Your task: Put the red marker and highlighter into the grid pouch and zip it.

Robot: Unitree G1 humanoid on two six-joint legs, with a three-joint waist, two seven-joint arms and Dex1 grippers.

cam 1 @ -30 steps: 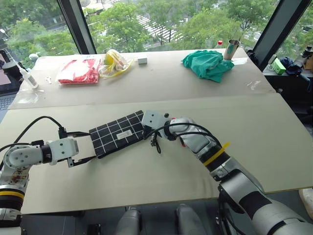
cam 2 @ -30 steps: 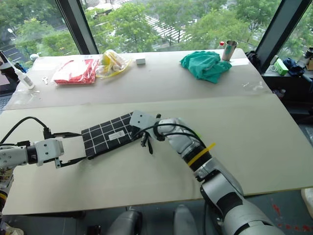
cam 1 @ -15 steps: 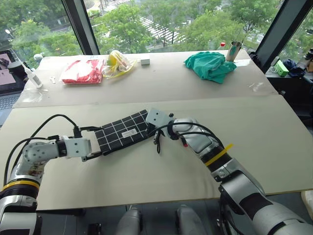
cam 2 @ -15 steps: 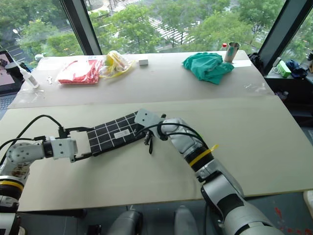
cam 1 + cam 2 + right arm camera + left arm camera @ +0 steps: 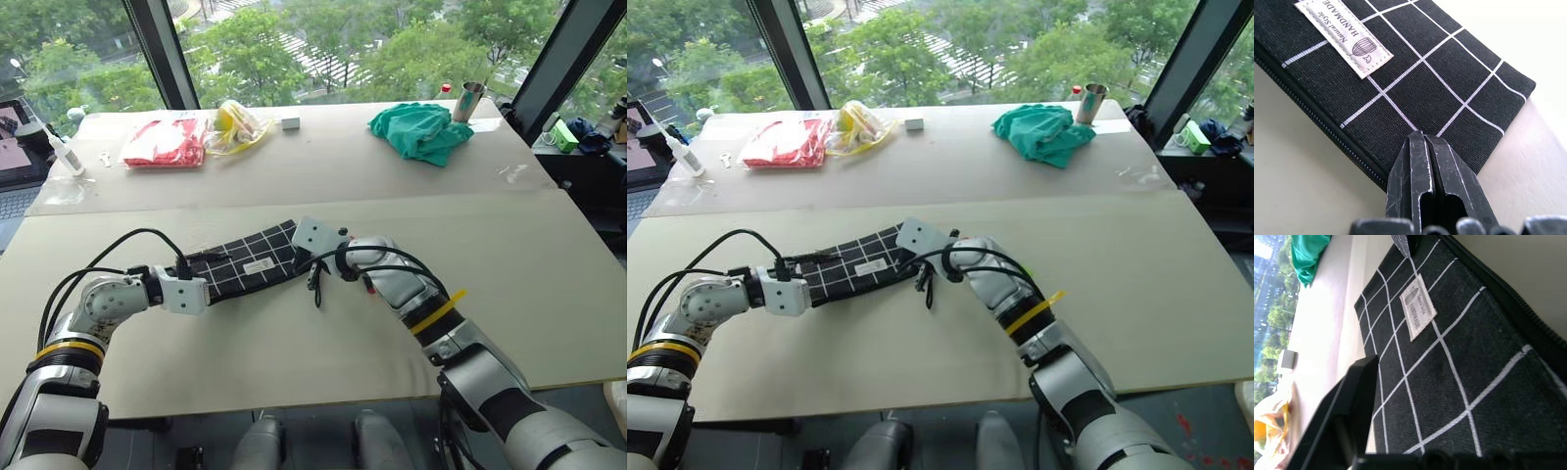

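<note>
- grid pouch (image 5: 245,266): held up off the table (image 5: 323,362) by the right gripper, bending, between the two grippers, long axis running from one to the other.
- left gripper (image 5: 199,281): at the pouch's left short end. Jaws narrowed around that end; one black finger (image 5: 1344,406) lies along the fabric's far edge in the left wrist view. Looks like a pinch on the end, but I can't confirm firm contact.
- right gripper (image 5: 1425,161): at the opposite short end, jaws fully closed, tips pressed together right at the pouch edge. They clamp the fabric and hold it up.
- Zipper (image 5: 1312,117): runs along the long edge nearer the robot, teeth look closed over the visible stretch. Pull cord dangles just below the right gripper.
- Marker and highlighter: not visible near either gripper.
- Judgement: the next move turns on the long axis. With both ends pinned, the zipper travels along that line, so one gripper must anchor while the other frees up to grasp the pull.
</note>
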